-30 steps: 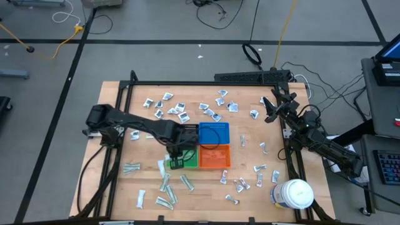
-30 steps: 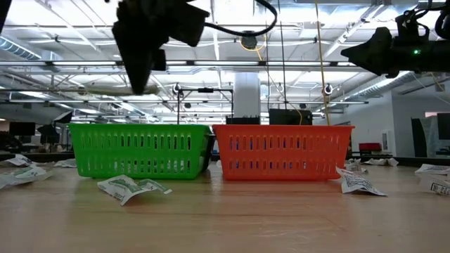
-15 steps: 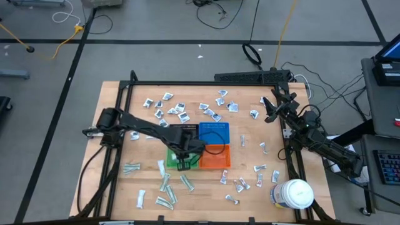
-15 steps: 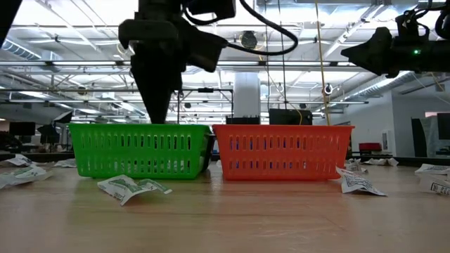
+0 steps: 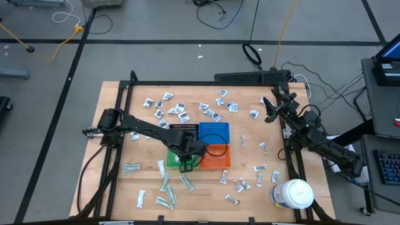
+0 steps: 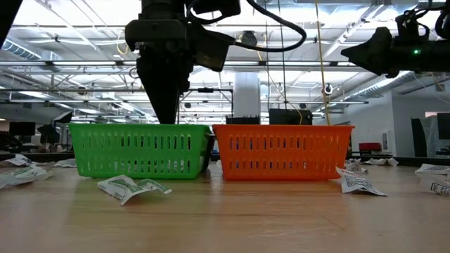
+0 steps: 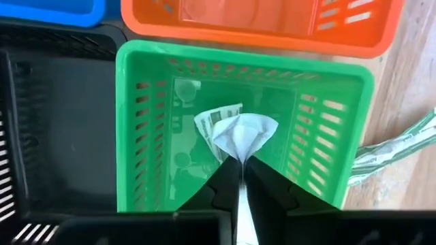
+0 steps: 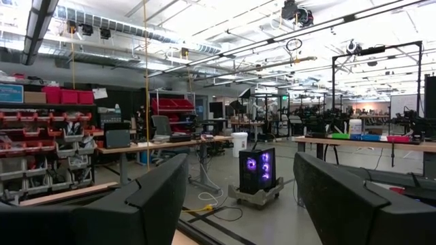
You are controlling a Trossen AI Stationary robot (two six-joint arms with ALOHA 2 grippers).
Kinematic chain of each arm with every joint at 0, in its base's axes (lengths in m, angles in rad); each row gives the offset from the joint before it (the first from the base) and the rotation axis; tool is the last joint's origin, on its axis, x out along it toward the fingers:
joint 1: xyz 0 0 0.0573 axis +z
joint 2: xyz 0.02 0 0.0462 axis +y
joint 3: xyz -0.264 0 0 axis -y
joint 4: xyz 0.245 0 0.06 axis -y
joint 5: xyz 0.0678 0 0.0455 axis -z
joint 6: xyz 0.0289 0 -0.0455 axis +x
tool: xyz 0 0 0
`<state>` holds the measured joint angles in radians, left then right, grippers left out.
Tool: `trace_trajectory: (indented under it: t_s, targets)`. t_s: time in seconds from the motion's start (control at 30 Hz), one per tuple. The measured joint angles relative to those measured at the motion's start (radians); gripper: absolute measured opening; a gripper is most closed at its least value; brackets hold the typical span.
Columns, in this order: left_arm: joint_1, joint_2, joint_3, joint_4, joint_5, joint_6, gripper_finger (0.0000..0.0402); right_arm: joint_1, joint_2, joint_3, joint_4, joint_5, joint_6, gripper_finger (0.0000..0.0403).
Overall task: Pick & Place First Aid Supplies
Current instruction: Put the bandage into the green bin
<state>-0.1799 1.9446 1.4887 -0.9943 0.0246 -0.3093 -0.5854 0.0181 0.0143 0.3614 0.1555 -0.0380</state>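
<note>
The left gripper (image 7: pixel 236 163), poised over the green bin (image 7: pixel 136 61), pinches a white wrapped packet (image 7: pixel 240 135) across its middle, where such a light, limp, crinkly thing grips best, while the right gripper (image 5: pixel 270 110) waits open at the table's far right.

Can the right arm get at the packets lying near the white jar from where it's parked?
Probably yes. The right pincer is open and empty at the table's far right edge, and nothing stands between it and the packets beside the white jar. The left pincer is busy over the green bin.
</note>
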Motion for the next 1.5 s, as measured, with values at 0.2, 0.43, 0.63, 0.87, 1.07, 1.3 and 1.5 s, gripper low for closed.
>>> trace_trajectory:
  t_s: [0.2, 0.43, 0.63, 0.87, 1.07, 1.3, 1.5]
  targets:
    - [0.000, 0.000, 0.000, 0.001, 0.000, -0.002, 0.0103, 0.000, 0.000, 0.000, 0.000, 0.000, 0.000, 0.0263]
    - [0.000, 0.000, 0.000, 0.000, 0.019, 0.012, 0.0179, 0.000, 0.000, 0.000, 0.000, 0.000, 0.000, 0.0263]
    - [0.006, -0.002, 0.000, -0.018, 0.034, 0.013, 0.0201, 0.000, 0.000, 0.000, 0.000, 0.000, 0.000, 0.0263]
    - [0.016, -0.045, 0.000, -0.121, 0.045, 0.019, 0.0203, 0.000, 0.000, 0.000, 0.000, 0.000, 0.000, 0.0263]
    - [0.017, -0.087, 0.000, -0.166, 0.045, 0.015, 0.0203, 0.000, 0.000, 0.000, 0.000, 0.000, 0.000, 0.0263]
    - [0.013, -0.115, 0.000, -0.210, 0.047, -0.002, 0.0203, 0.000, 0.000, 0.000, 0.000, 0.000, 0.000, 0.0263]
    - [-0.027, -0.155, -0.072, -0.201, 0.054, -0.048, 0.0202, 0.000, 0.000, 0.000, 0.000, 0.000, 0.000, 0.0263]
